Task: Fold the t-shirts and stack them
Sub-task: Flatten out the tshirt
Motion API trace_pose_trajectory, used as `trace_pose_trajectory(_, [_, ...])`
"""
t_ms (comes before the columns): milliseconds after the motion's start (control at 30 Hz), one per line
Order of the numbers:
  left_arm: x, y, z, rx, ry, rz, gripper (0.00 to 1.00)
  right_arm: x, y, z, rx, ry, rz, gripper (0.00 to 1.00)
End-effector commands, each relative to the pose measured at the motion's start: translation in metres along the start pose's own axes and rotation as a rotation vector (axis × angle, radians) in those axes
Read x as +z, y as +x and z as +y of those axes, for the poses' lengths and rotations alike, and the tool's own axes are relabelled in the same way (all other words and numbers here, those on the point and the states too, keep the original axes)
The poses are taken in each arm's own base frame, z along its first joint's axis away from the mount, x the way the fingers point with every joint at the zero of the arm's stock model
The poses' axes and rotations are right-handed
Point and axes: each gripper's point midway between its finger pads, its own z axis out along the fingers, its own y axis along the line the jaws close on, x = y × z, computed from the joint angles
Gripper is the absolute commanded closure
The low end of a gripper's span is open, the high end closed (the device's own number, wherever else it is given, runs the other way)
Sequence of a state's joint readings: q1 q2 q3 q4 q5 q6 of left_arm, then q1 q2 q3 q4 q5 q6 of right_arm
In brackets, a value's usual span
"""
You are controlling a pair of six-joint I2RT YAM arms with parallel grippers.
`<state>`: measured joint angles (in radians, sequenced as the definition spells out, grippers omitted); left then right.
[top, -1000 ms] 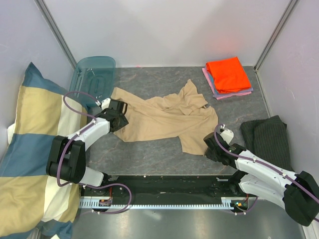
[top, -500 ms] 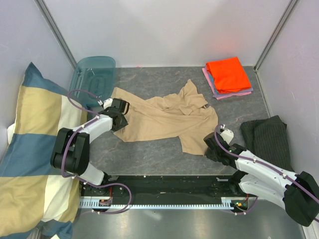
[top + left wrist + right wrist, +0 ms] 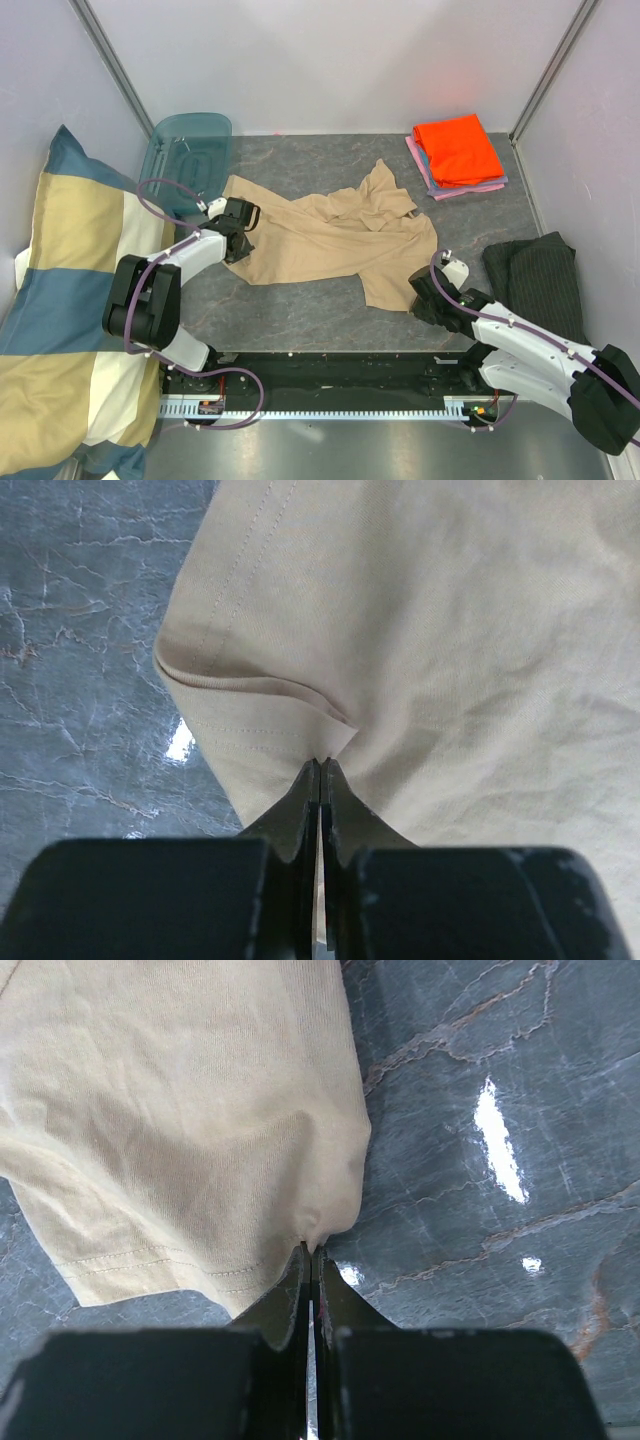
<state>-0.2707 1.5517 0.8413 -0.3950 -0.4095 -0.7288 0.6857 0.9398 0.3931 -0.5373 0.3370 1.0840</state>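
Tan t-shirt [image 3: 330, 240]: crumpled on grey table [image 3: 300, 315], long axis running left to right between both pincers. Left gripper [image 3: 320, 767] clamped on left hem fold; right gripper [image 3: 311, 1248] clamped on near-right corner. Equally near, one at each end.

Bright, even overhead light puts white glare patches on the table [image 3: 560, 1210] and soft shadows beneath the t-shirt [image 3: 180, 1110].

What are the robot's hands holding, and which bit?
Both hold the tan t-shirt: left gripper pinches its left hemmed edge, right gripper its near-right corner.
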Motion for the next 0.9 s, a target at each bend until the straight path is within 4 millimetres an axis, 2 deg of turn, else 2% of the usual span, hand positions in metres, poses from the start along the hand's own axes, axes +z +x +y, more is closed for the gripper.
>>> trace_pose_trajectory(0, [-0.002, -0.015, -0.004, -0.001, -0.003, -0.048, 0.98, 0.0, 0.0, 0.001, -0.001, -0.012, -0.01, 1.0])
trace_pose_trajectory(133, [-0.019, -0.026, -0.006, -0.018, 0.03, -0.074, 0.98, -0.008, -0.01, 0.008, -0.007, -0.032, -0.034, 1.0])
trace_pose_trajectory(167, [-0.029, -0.035, -0.008, -0.033, 0.053, -0.102, 0.98, -0.011, -0.015, 0.011, -0.008, -0.037, -0.048, 1.0])
trace_pose_trajectory(333, [-0.068, -0.063, -0.01, -0.071, 0.124, -0.18, 0.98, -0.047, -0.062, 0.043, -0.027, -0.117, -0.176, 1.0])
trace_pose_trajectory(500, [-0.11, -0.082, 0.003, -0.09, 0.17, -0.261, 0.98, -0.087, -0.105, 0.072, -0.046, -0.18, -0.276, 1.0])
trace_pose_trajectory(667, [-0.135, -0.086, 0.018, -0.094, 0.18, -0.298, 0.98, -0.122, -0.136, 0.079, -0.061, -0.195, -0.373, 1.0])
trace_pose_trajectory(700, [-0.14, -0.087, 0.021, -0.096, 0.176, -0.304, 0.98, -0.135, -0.145, 0.08, -0.054, -0.206, -0.398, 1.0])
trace_pose_trajectory(767, [-0.152, -0.093, 0.028, -0.107, 0.178, -0.336, 0.98, -0.15, -0.16, 0.077, -0.06, -0.189, -0.456, 1.0])
trace_pose_trajectory(800, [-0.161, -0.097, 0.031, -0.112, 0.181, -0.349, 0.98, -0.165, -0.17, 0.077, -0.054, -0.196, -0.483, 1.0])
trace_pose_trajectory(867, [-0.178, -0.106, 0.038, -0.126, 0.19, -0.392, 0.98, -0.182, -0.183, 0.073, -0.061, -0.186, -0.526, 1.0])
